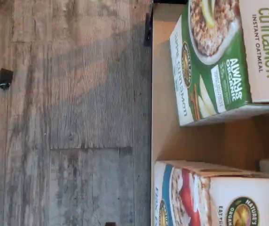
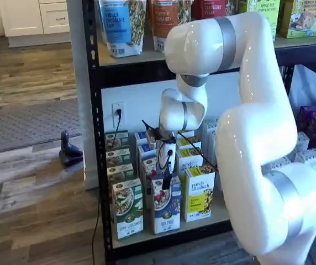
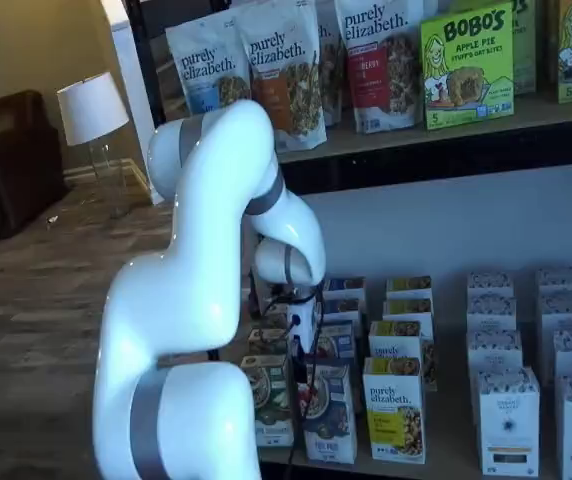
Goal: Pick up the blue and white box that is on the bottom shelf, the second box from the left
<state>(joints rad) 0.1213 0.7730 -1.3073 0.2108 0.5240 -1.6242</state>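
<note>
1. The blue box point(image 2: 165, 211) stands at the front edge of the bottom shelf point(image 2: 202, 220), between the green box point(image 2: 127, 208) and the yellow box point(image 2: 199, 193); in a shelf view point(image 3: 328, 411) it sits just behind the arm.
2. In the wrist view the blue box point(image 1: 219, 197) shows a round gold seal reading "NATURE'S" and "ORGANIC", with red berries beside it.
3. The green box point(image 1: 224, 56) there reads "ALWAYS ORGANIC", "cinnamon" and "INSTANT OATMEAL".
4. The yellow box carries "purely elizabeth"; bags on the upper board point(image 3: 446, 125) bear the same brand, next to a green "BOBO'S APPLE PIE" carton point(image 3: 468, 68).
5. The gripper point(image 2: 166, 181) hangs just in front of the blue box; whether its black fingers are spread or closed cannot be told.
6. More rows of like boxes stand behind the front three, and white cartons point(image 3: 509, 420) fill the shelf's right side.
7. A bare strip of tan board separates the green and blue boxes; wood floor point(image 1: 68, 113) lies past the shelf's front edge.
</note>
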